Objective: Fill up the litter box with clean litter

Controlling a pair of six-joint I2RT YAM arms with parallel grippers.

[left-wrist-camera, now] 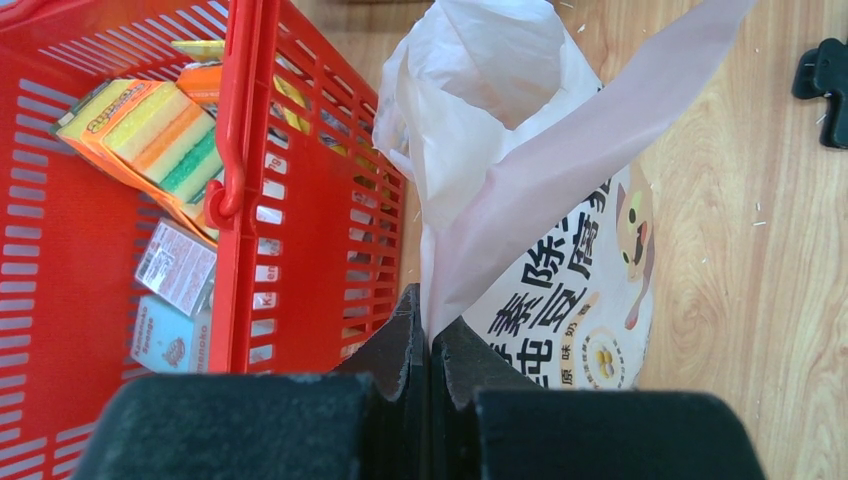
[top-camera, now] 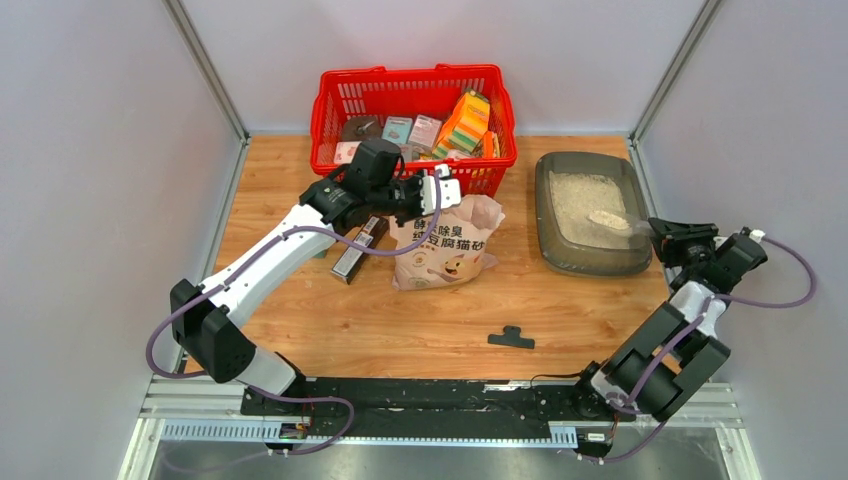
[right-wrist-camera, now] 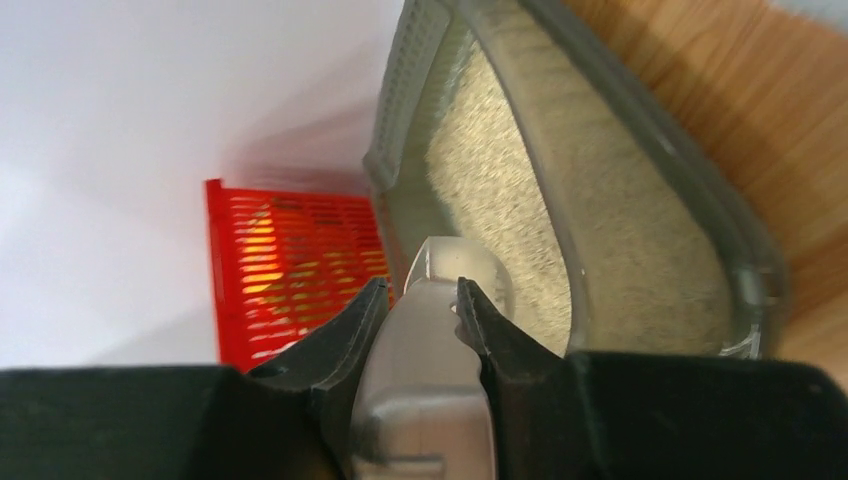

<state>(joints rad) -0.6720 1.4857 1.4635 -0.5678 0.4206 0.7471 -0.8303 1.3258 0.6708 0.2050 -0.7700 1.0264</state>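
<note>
A: At the right of the table [top-camera: 400, 322], seen from above, how does the litter box [top-camera: 592, 266] lie?

B: Just left of the right gripper [top-camera: 657, 230], with its long axis running from the near edge toward the far wall. Clean litter [top-camera: 578, 198] covers its floor. The right arm is by far the nearer. The left gripper [top-camera: 450, 192] is well apart, at the litter bag [top-camera: 447, 255] in front of the red basket [top-camera: 415, 78].

A: And the left wrist view?

B: The jaws are pressed together on a fold of the bag's open top, holding it up beside the basket.

A: The right wrist?

B: The jaws stand part-way open, clamped on the handle of a clear plastic scoop [right-wrist-camera: 425, 390]. The box lies straight ahead of them, lengthwise, with the scoop reaching over its litter.

A: So what does the next move turn on?

B: I'd judge the scoop needs tipping so that it empties inside the rim.
</note>
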